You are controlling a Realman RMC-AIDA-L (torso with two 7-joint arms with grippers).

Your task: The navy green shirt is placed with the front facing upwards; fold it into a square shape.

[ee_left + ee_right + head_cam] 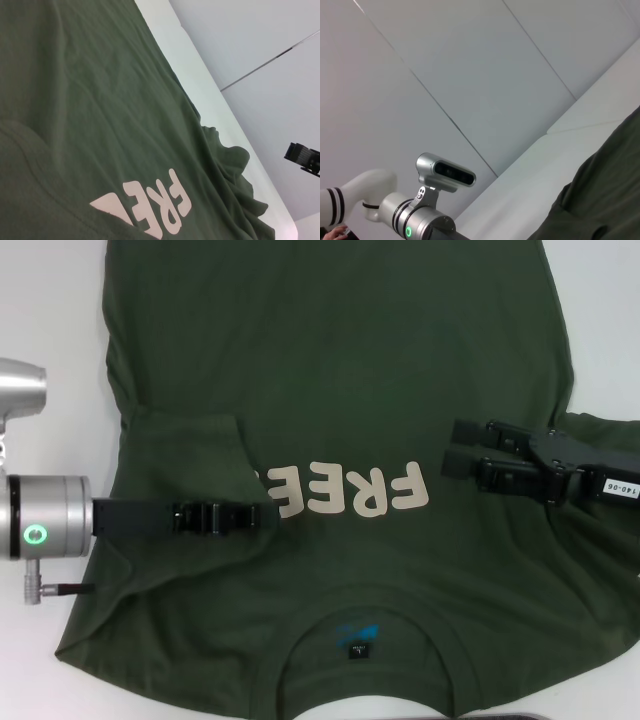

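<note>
Across the white tabletop (50,300) in the head view, the navy green shirt (340,370) lies spread front up, its collar (365,660) nearest the robot and the cream "FREE" lettering (350,490) reading upside down. The shirt's sleeve on the robot's left is folded inward over the chest, its edge covering the end of the lettering. The left gripper (268,517) reaches in from the left, low over that folded flap, its tip beside the lettering; whether its fingers are parted or together cannot be told. The right gripper (447,448) comes in from the right above the other sleeve, its two dark fingers stacked with a visible gap, spread and holding nothing.

From the left wrist view, the shirt (85,100) fills most of the picture, with the lettering (160,210) partly hidden under the folded flap. The far sleeve is bunched in wrinkles near the tabletop (210,105) edge, and the right gripper (303,156) hangs well apart beyond it.

From the right wrist view, a corner of the shirt (605,195) lies on the tabletop (530,185), and the left arm (415,220) with its wrist camera (447,172) shows farther off.
</note>
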